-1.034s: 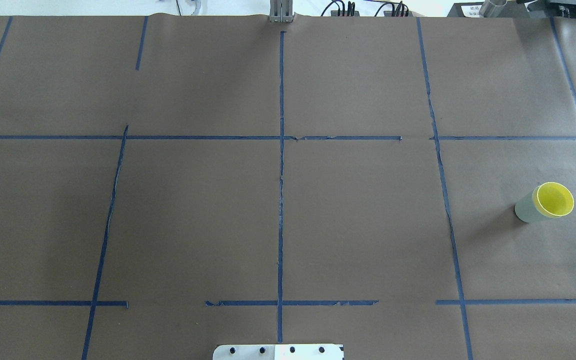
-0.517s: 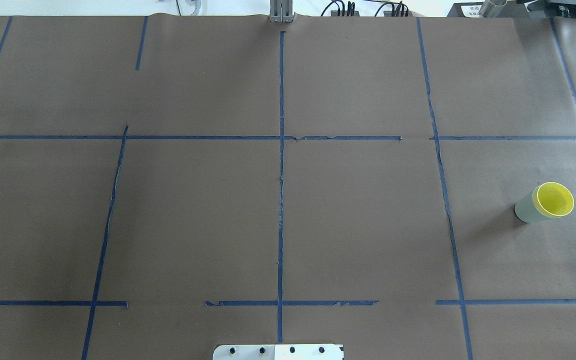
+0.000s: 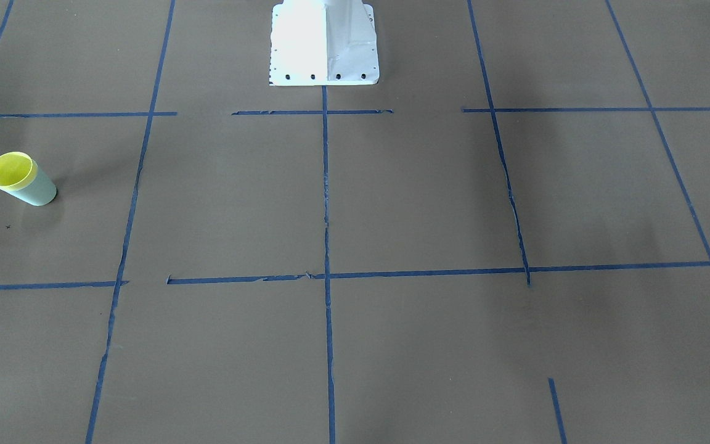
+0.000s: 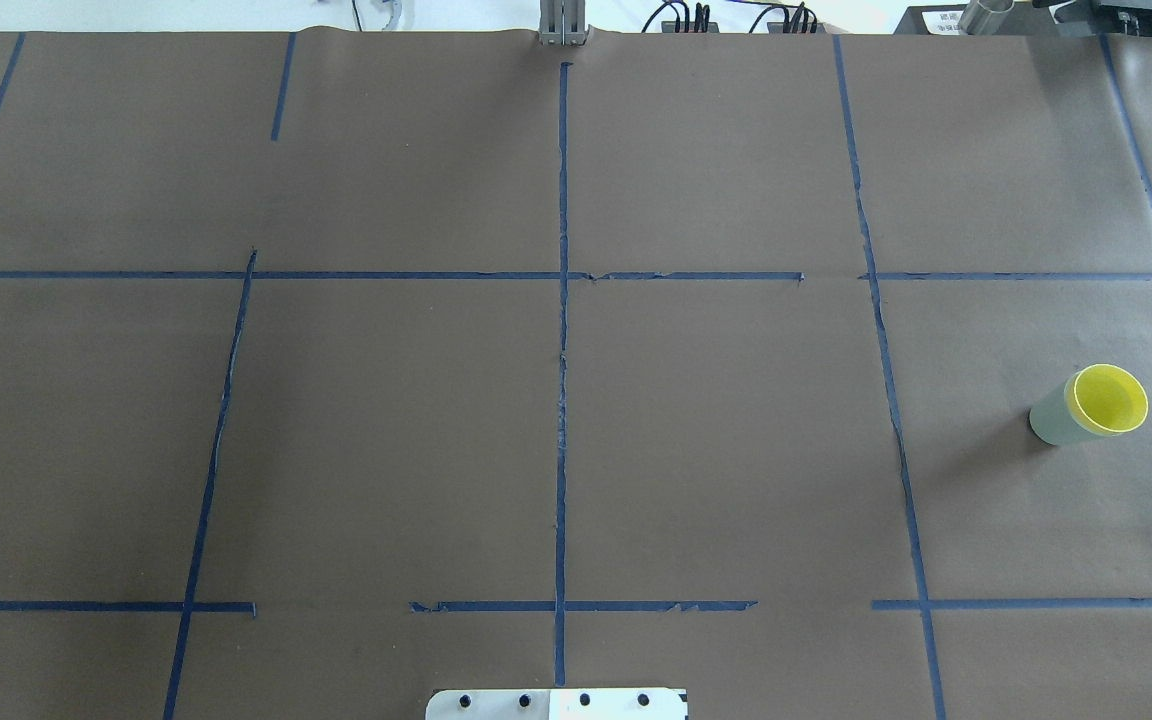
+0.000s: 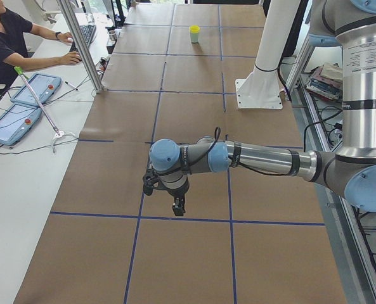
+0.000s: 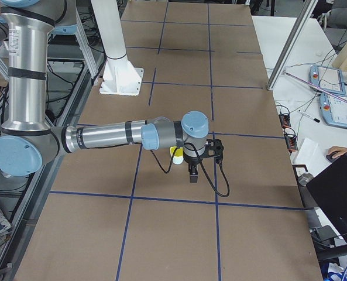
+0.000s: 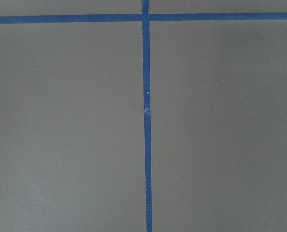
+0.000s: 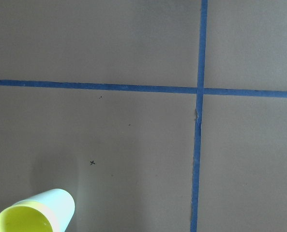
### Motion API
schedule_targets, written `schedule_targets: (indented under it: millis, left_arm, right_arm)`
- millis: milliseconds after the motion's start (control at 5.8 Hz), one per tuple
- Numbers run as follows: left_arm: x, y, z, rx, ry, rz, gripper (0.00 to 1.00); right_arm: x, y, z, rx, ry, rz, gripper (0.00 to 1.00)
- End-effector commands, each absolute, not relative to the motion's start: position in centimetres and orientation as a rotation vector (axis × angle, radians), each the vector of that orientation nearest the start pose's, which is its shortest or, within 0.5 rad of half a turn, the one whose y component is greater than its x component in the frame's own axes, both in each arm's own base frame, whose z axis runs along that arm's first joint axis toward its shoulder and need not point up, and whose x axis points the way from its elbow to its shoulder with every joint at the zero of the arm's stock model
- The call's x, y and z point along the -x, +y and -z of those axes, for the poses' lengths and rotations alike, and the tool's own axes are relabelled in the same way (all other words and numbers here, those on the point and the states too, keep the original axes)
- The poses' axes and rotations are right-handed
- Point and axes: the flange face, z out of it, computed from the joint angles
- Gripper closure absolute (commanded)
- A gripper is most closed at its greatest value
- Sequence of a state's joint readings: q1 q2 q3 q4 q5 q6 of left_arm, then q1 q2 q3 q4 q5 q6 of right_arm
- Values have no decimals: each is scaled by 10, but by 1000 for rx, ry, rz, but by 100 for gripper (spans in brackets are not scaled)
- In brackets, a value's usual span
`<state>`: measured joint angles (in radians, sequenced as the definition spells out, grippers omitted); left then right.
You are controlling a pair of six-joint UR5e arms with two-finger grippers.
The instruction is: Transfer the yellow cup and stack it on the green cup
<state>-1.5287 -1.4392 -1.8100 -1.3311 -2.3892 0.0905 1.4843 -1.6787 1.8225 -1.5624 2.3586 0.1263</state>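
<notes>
Nesting inside green cup (image 4: 1054,422), yellow cup (image 4: 1108,398), both upright

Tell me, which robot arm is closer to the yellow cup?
Right. The right pincer hangs just beside the yellow cup; the left pincer hangs at the opposite end of the table, far from it.

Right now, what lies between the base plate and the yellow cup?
Only brown paper crossed by blue tape, the overhead view shows; the yellow cup sits in the green cup.
</notes>
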Motion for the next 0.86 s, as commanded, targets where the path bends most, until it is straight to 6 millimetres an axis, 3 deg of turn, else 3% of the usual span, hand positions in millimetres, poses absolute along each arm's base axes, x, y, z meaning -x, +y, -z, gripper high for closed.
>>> schedule_targets:
  millis: [0, 172, 517, 690]
  left_arm:
    - [43, -411, -641, 143, 815, -56, 0]
    - [44, -411, -639, 139, 812, -58, 0]
    - [42, -413, -647, 151, 821, -54, 0]
    - [41, -431, -643, 139, 819, -62, 0]
  right_arm:
    - [-21, -442, -588, -45, -794, 29, 0]
    - [-12, -428, -584, -38, -791, 53, 0]
    - [-2, -423, -591, -25, -776, 105, 0]
    - [-2, -415, -599, -18, -774, 136, 0]
